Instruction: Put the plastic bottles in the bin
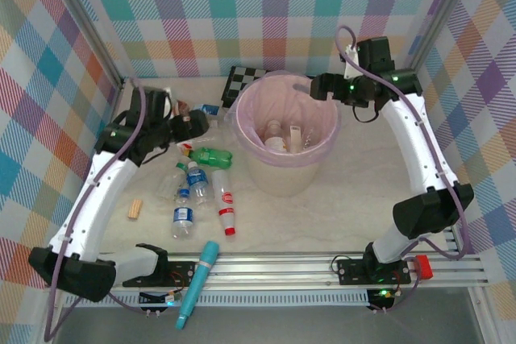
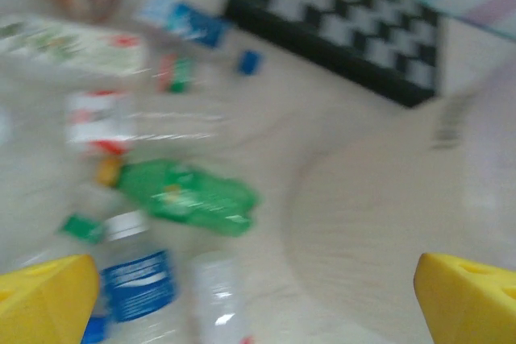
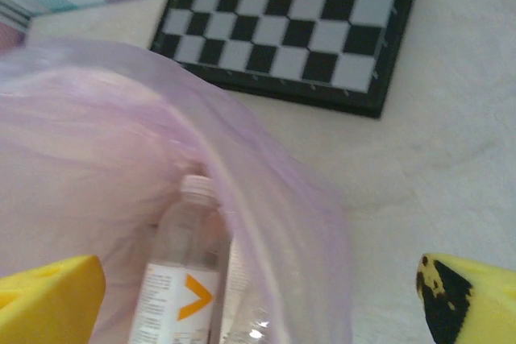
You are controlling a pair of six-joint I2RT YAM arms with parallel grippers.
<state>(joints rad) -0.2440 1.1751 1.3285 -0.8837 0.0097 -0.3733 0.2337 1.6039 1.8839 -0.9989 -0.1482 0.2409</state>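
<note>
The bin [image 1: 282,173] stands mid-table, a pale-pink bucket with a liner, and it holds two or three bottles [image 1: 278,136]. My right gripper [image 1: 316,86] hangs open over its far right rim. In the right wrist view the gripper [image 3: 258,305] is empty, and below it a clear bottle [image 3: 181,275] with a white label and orange chevron lies inside the liner [image 3: 97,134]. Left of the bin several plastic bottles lie on the table: a green one [image 1: 211,155], blue-labelled ones [image 1: 196,181] and a red-capped one [image 1: 225,203]. My left gripper [image 1: 201,124] is open well above them, empty [image 2: 258,312], with the green bottle [image 2: 189,196] below.
A black-and-white checkerboard [image 1: 242,80] lies behind the bin. A teal pen-like tube [image 1: 197,279] rests on the front rail and a small cork-coloured piece [image 1: 135,209] on the left. More labelled bottles sit at the back left [image 1: 173,106]. The left wrist view is motion-blurred.
</note>
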